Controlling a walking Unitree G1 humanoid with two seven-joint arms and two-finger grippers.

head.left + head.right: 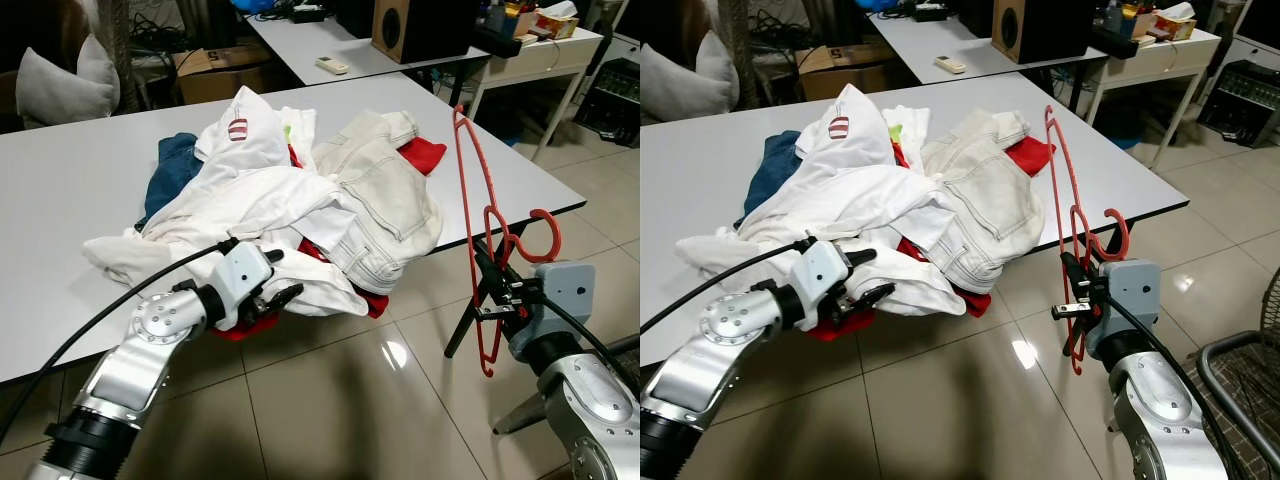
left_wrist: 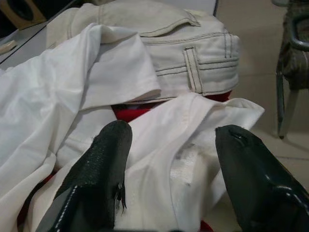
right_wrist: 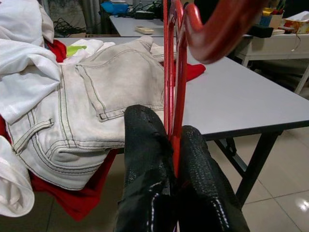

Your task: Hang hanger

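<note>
A red plastic hanger (image 1: 478, 235) stands upright off the table's right end, its hook (image 1: 540, 240) curling toward me. My right gripper (image 1: 492, 282) is shut on its lower part; in the right wrist view the red hanger (image 3: 171, 72) runs up between the two black fingers (image 3: 145, 164). My left gripper (image 1: 277, 277) is open at the front edge of a clothes pile (image 1: 290, 200), its fingers (image 2: 101, 169) spread over a white garment (image 2: 178, 154) that hangs off the table.
The grey table (image 1: 60, 190) holds white shirts, pale jeans (image 1: 385, 195), a blue garment (image 1: 172, 170) and red cloth. A second table (image 1: 330, 45) with a speaker stands behind. A chair frame (image 1: 1230, 380) is at my right on tiled floor.
</note>
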